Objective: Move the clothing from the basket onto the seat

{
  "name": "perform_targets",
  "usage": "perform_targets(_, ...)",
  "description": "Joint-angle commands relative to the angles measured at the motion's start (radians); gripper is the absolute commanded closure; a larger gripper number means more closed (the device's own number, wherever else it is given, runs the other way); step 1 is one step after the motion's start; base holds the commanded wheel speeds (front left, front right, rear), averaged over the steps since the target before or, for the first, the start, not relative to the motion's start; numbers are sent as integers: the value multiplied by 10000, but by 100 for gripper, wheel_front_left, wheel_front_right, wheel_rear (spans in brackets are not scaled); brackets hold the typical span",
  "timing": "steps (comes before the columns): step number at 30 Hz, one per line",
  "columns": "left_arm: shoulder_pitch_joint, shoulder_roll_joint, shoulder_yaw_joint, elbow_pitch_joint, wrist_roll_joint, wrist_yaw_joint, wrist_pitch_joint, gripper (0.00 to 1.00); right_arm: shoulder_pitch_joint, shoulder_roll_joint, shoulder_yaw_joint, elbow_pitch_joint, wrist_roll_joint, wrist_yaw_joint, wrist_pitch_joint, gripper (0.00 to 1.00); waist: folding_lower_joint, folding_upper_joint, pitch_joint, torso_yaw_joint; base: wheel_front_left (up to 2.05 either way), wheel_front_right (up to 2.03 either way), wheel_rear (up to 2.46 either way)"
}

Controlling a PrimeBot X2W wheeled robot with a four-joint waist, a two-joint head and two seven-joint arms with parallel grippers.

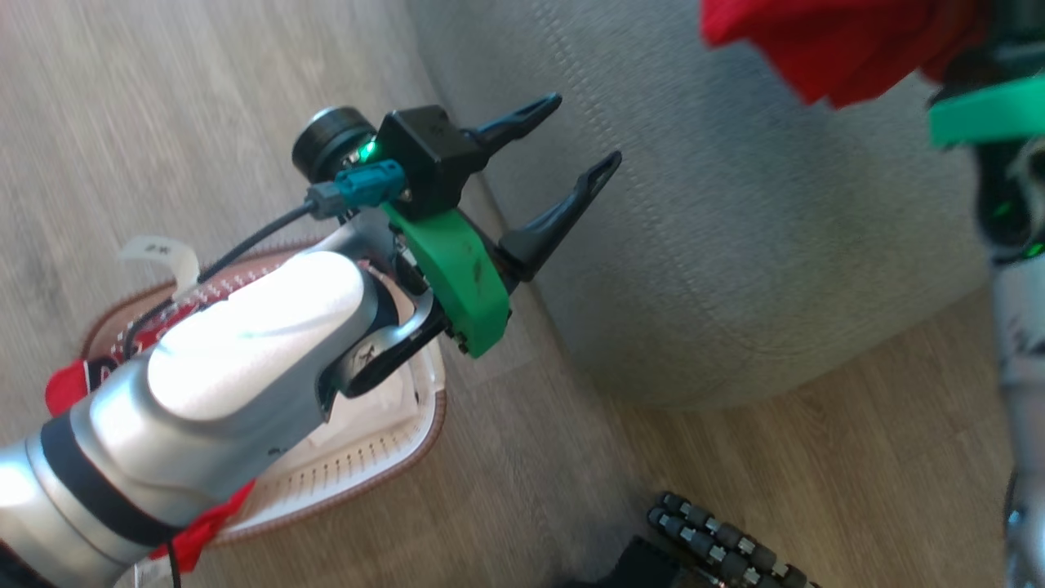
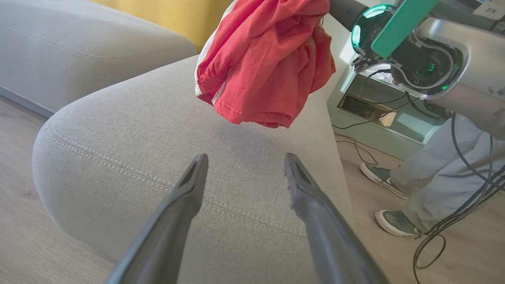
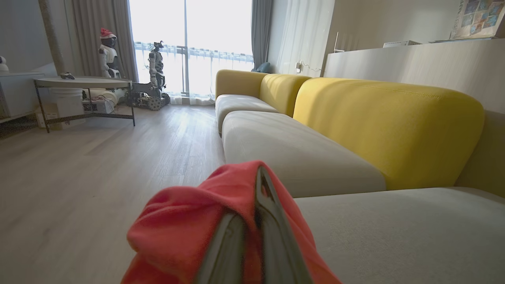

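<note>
My right gripper (image 3: 258, 185) is shut on a red garment with white trim (image 2: 264, 59), which hangs bunched above the grey seat cushion (image 2: 158, 118) without touching it. The same red cloth (image 1: 824, 41) shows at the top right of the head view, over the seat (image 1: 735, 245). My left gripper (image 1: 589, 131) is open and empty, its fingers pointing at the seat's near edge. Under my left forearm the cream basket with a brown rim (image 1: 367, 482) stands on the floor, holding a white garment (image 1: 367, 416) and a red jersey (image 1: 69, 384) that spills over its side.
A person's legs and grey shoes (image 2: 394, 223) stand right of the seat, beside loose black cables (image 2: 449, 225). Yellow sofa backrests (image 3: 378, 126) line the far side. A low table (image 3: 83, 83) and small robots stand by the window. My wheeled base (image 1: 727, 547) shows at the bottom.
</note>
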Motion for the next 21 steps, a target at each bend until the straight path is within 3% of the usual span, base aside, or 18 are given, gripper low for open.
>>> perform_targets(1,-520,101,344,-333,139,-37,38,0,-441,-291,-87,-58,146,69,-63,100,-2,0,357,257,0,0,0)
perform_targets(9,-1070,-104,313,-331,431,-72,91,0,-1682,-1135,-209,1658,395,69,-63,100,-2,0,1048,813,0,0,0)
perform_targets(15,-1325,-358,322,-288,493,-123,0,0,-2215,-1700,457,3465,287,69,-36,100,-2,0,1299,1105,0,0,0)
perform_targets(20,-1330,-461,289,-162,472,-176,-102,0,-2751,-1859,1064,5309,474,69,951,100,-2,0,1353,1259,0,0,0)
perform_targets(21,-1319,-460,286,-131,461,-187,-122,0,-2875,-1871,1182,5593,475,69,1169,93,-2,0,1345,1285,0,0,0)
